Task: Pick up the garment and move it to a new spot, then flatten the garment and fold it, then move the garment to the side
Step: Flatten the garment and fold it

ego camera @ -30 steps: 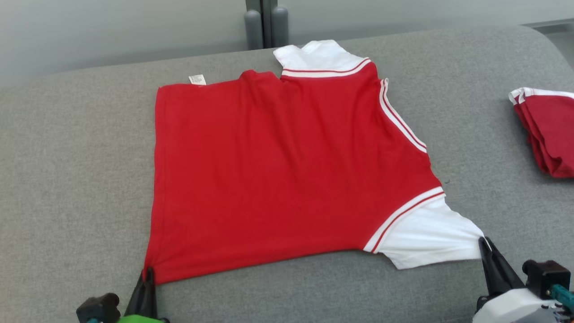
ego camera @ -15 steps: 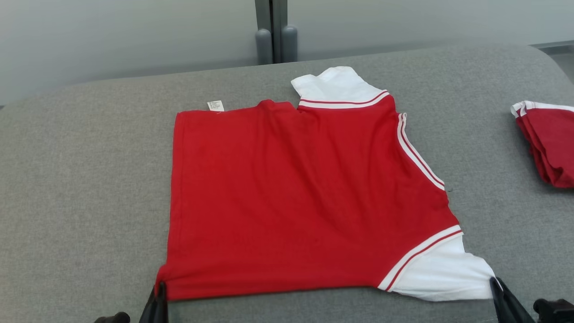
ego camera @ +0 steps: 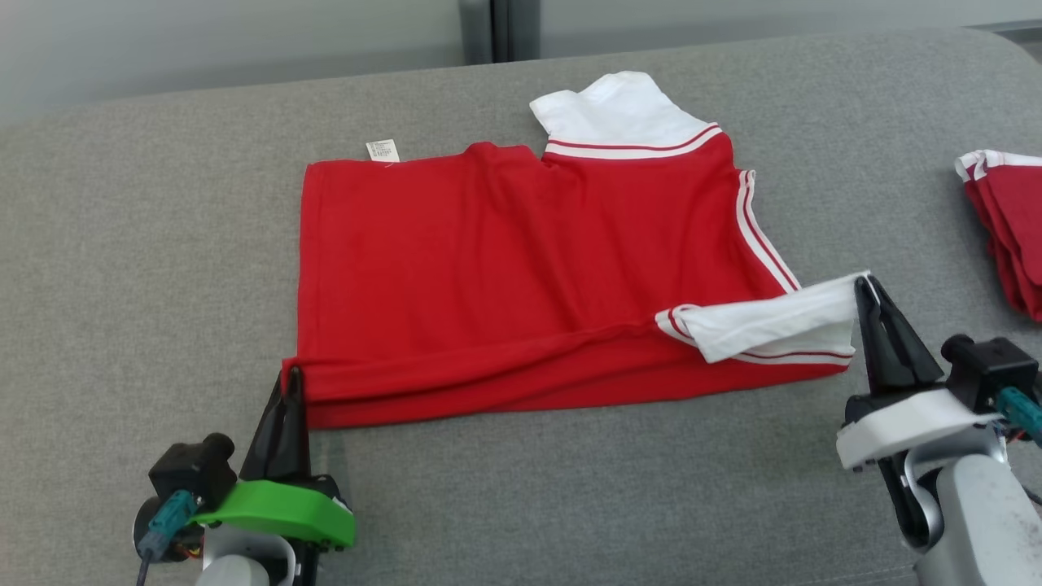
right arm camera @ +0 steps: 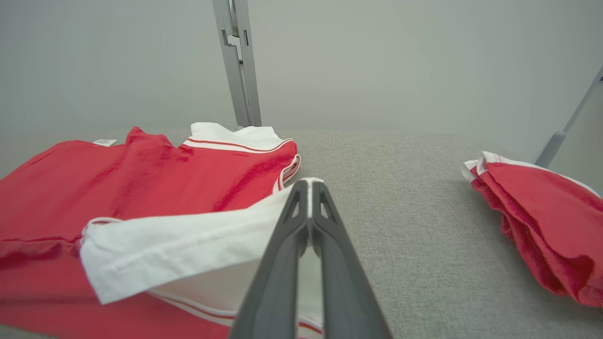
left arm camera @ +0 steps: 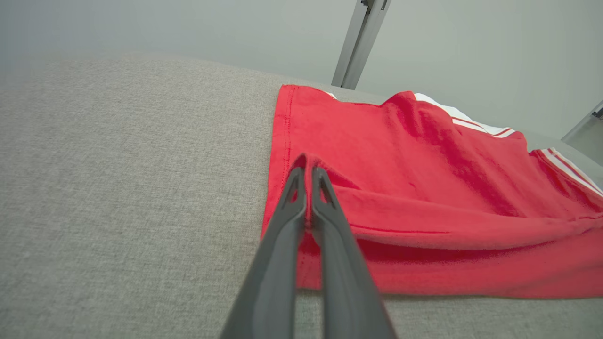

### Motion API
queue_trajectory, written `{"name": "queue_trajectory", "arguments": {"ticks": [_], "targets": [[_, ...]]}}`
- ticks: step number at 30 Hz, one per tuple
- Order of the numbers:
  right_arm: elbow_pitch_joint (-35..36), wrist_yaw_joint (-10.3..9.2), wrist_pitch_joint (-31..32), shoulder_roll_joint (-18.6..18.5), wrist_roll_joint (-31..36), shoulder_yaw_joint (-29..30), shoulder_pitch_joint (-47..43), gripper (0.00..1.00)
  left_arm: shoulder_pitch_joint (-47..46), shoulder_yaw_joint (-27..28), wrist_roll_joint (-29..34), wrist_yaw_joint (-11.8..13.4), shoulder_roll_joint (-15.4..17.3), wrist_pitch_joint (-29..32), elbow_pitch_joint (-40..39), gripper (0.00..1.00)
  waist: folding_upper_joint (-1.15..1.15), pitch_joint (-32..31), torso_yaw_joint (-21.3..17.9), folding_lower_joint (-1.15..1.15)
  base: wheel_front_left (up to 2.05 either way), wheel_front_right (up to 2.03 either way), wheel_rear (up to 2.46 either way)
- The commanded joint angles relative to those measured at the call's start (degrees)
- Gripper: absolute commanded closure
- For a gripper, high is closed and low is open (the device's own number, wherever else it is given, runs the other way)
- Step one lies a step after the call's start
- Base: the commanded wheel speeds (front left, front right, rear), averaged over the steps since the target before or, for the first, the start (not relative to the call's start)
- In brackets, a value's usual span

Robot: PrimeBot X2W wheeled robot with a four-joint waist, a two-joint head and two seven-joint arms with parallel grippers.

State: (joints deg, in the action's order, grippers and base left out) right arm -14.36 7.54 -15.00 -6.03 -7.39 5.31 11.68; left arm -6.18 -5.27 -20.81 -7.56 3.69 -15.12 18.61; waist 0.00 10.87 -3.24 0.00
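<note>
**A:** What stands nearest to us?

**B:** At lower left is the left gripper (ego camera: 291, 376). Its two dark fingers are pressed together on the near left corner of the red garment (ego camera: 505, 268), pinching the cloth. At lower right is the right gripper (ego camera: 863, 285). Its fingers are likewise closed, clamping the edge of the near white sleeve (ego camera: 765, 325).

**A:** And how does the garment lie?

**B:** It lies on the grey cushioned surface (ego camera: 122, 260), about midway across. Both grips raise the near edge and turn it toward the far side, so a long fold runs along the front. The near sleeve is doubled back over the red body, with its striped seam band showing. Beyond the fold the body lies flat.

**A:** Farther back?

**B:** There is the far white sleeve (ego camera: 619, 110), with a red-and-white band at its seam. To its left a small white label (ego camera: 383, 150) sticks out from the far edge. Behind the surface a grey post (ego camera: 498, 28) stands against a pale wall.

**A:** And the red bundle at the right?

**B:** That is a second garment (ego camera: 1009, 228), folded, red with white trim. It lies well apart from the first, at the surface's right edge.
</note>
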Motion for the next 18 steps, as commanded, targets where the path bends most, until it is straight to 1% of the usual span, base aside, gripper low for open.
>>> {"name": "queue_trajectory", "arguments": {"ticks": [1,4,10,16,17,18], "targets": [[-1.1,-0.12,-0.2,-0.8,0.9,-0.3,2.2,1.0,-1.8,-0.1,-0.1,0.1,0.5,0.0,0.5,1.0,0.0,1.3,0.2,0.0,0.0,0.0,0.0],[-3.1,-0.12,-0.2,-1.8,2.1,-0.8,6.4,1.0,-4.3,-1.0,-0.4,0.1,1.0,0.0,1.9,1.0,0.0,2.7,0.4,0.0,0.0,0.0,0.0],[-7.8,-0.12,-0.2,-2.4,4.6,-0.8,13.4,1.0,-8.8,-1.7,-1.0,0.1,2.0,0.0,4.4,1.0,0.0,5.5,0.5,0.0,0.0,0.0,0.0],[-11.0,-0.12,-0.2,-1.5,6.8,0.0,17.4,1.0,-11.8,-2.2,-1.4,0.1,2.6,0.0,5.3,1.0,0.0,7.6,0.6,0.0,0.0,0.0,0.0],[-11.3,-0.12,-0.2,-1.3,7.0,0.2,17.7,1.0,-12.0,-2.0,-1.3,0.1,2.6,0.0,5.2,0.77,0.0,7.8,0.7,0.0,0.0,0.0,0.0],[-11.4,-0.12,-0.2,-1.0,7.2,0.5,17.9,0.33,-12.2,-1.7,-1.3,0.1,2.5,0.0,5.1,0.24,0.0,8.0,0.7,0.0,0.0,0.0,0.0]]}}
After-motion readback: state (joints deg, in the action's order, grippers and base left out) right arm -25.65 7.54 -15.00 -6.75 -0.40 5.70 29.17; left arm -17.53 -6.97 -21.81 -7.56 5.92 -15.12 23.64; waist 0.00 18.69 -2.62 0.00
